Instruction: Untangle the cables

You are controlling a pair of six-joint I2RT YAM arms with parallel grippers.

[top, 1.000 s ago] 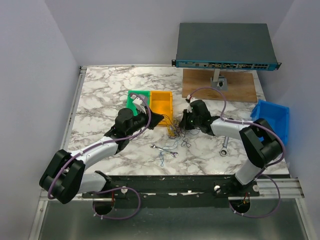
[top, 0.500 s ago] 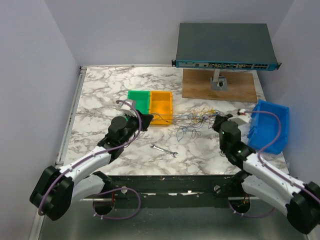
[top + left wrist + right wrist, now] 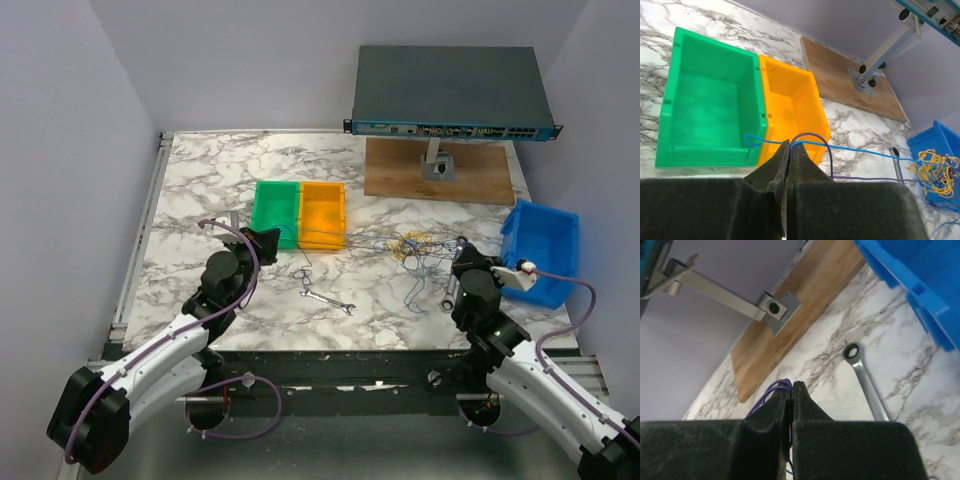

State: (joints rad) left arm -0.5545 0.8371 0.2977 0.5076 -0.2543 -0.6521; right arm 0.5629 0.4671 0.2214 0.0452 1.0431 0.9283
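Cables (image 3: pixel 410 245): a bunch of hair-thin strands drawn out in a line across the tabletop (image 3: pixel 200 190), seen from behind the two arms. The long axis runs left to right, just in front of the orange bin (image 3: pixel 323 213), from the left claw (image 3: pixel 270 238) to the right claw (image 3: pixel 461 247).

Left wrist view: the left claw (image 3: pixel 789 146) is closed, pinching a blue strand and a purple one at its tips. Both strands run away to the right, toward a yellow-and-blue knot (image 3: pixel 935 170) that lies in front of the blue bin (image 3: pixel 932 142).

Right wrist view: the right claw (image 3: pixel 791 386) is likewise closed, with a few purple strands caught between its fingertips. A ratchet wrench (image 3: pixel 866 379) lies on the marble just beyond.

Key relation: the knot sits well off-centre on the line, near the right claw and well apart from the left. Loose blue loops (image 3: pixel 415 285) trail from it toward the near edge. The small steel wrench (image 3: pixel 328 300) lies clear of the taut run.

Judged from this, any further parting of the claws along the same axis would load the knot from the right side first. The strands clear the tabletop at both claws.
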